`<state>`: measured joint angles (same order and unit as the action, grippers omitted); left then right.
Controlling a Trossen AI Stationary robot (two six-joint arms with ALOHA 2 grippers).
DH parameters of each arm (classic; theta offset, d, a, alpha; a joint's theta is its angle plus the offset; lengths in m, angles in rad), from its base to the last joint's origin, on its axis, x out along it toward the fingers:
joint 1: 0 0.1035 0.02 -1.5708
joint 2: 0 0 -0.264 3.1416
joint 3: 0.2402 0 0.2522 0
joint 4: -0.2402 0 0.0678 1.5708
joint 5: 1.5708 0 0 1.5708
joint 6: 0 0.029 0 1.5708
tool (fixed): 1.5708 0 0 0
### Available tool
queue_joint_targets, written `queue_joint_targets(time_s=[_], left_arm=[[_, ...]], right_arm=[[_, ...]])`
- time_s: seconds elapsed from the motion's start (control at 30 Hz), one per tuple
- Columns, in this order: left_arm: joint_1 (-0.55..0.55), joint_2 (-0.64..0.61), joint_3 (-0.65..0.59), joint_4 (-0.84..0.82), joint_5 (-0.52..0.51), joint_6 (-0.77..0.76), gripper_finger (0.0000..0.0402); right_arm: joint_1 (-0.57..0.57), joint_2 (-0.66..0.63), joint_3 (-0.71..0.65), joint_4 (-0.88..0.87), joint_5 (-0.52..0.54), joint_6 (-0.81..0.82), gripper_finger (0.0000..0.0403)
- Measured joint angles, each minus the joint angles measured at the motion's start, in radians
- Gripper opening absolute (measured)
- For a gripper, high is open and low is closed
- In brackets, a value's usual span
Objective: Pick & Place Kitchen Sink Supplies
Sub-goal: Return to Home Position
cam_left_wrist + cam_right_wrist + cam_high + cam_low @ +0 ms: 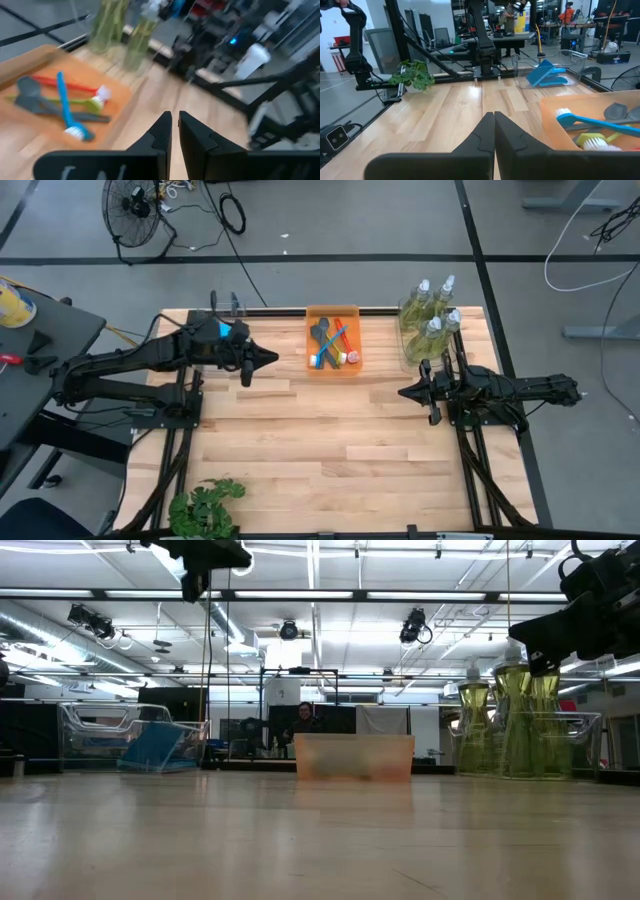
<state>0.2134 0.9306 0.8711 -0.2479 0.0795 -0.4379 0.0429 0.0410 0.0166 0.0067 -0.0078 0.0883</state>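
- Left gripper [175,118] all but closed, empty, above tabletop's left side;
- Right gripper [494,116] pressed closed, empty, near right edge;
- Brushes [333,345] in orange tray [310,340] at far edge.

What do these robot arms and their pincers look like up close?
Both arms are black, built of slim jointed segments. The left arm has a bright blue item in a clear bin behind its wrist. The left gripper and right gripper each end in two matte black fingers tapering to points.

My jaws are matt black; the tabletop [330,440] smooth pale wood; the orange tray [310,330] translucent plastic; pump bottles [432,335] clear, glossy.
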Motion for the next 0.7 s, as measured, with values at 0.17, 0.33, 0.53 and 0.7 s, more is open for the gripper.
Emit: queue_joint_targets(time_s=[0.17, 0.33, 0.53, 0.7], left_arm=[[-0.060, -0.051, 0.000, 0.002, -0.006, -0.004, 0.0037], [-0.132, -0.092, 0.000, 0.003, -0.043, 0.065, 0.0037], [-0.211, -0.139, 0.000, 0.003, -0.091, 0.157, 0.0037], [-0.231, -0.167, -0.005, 0.011, -0.121, 0.208, 0.0037]], right_arm=[[0.000, 0.000, 0.000, 0.000, 0.000, 0.000, 0.0004], [0.000, 0.000, 0.000, 0.000, 0.000, 0.000, 0.0004], [0.000, 0.000, 0.000, 0.000, 0.000, 0.000, 0.0004], [0.000, 0.000, 0.000, 0.000, 0.000, 0.000, 0.0004]])
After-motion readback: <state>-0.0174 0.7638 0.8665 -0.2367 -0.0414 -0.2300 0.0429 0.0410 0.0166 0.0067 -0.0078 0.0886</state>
